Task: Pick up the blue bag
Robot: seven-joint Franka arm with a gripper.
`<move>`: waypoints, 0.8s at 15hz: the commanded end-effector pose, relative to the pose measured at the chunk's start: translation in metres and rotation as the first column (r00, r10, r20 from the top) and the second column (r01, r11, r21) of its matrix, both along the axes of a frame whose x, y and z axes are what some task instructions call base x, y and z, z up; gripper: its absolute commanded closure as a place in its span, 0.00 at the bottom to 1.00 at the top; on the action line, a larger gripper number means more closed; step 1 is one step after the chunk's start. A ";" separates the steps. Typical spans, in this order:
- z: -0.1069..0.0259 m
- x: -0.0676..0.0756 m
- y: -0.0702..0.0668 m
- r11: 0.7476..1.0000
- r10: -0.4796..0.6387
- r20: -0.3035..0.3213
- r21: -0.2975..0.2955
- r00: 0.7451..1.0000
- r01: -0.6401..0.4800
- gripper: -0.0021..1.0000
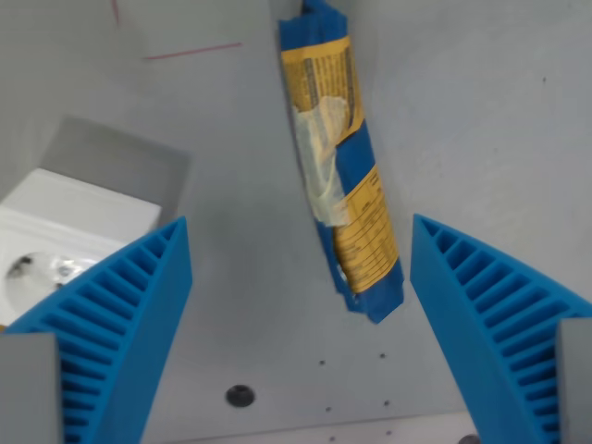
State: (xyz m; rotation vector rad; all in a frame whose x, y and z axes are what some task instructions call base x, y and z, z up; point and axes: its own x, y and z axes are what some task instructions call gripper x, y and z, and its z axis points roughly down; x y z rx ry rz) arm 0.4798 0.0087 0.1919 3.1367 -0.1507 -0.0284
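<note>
Both fingers of the hand [301, 277] stand apart, straddling the bag [342, 157] (approach step); next, descend and close.

Bag [340, 166] on the table [481, 129] between the gripper's [301, 277] 2 fingers [125, 305], socket box [65, 245] at wrist view's left.

The tool [301, 305] with two blue ribbed plastic fingers [129, 314] stands wide apart. One finger sits at the wrist view's left, the other at the wrist view's right. Both lean inward toward their tips, with nothing gripped between them.
</note>
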 end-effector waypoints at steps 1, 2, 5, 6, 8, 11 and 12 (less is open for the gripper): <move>-0.012 -0.006 -0.010 0.986 0.166 0.127 -0.017 0.978 -0.165 0.00; -0.016 -0.006 -0.012 0.984 0.177 0.127 -0.018 0.976 -0.176 0.00; -0.026 -0.004 -0.019 0.981 0.194 0.117 -0.020 0.974 -0.193 0.00; -0.030 -0.004 -0.020 0.982 0.190 0.117 -0.019 0.975 -0.189 0.00; -0.035 -0.004 -0.024 0.982 0.191 0.116 -0.018 0.975 -0.190 0.00; -0.041 -0.005 -0.027 0.984 0.179 0.117 -0.015 0.977 -0.179 0.00; -0.042 -0.005 -0.028 0.985 0.175 0.116 -0.014 0.978 -0.175 0.00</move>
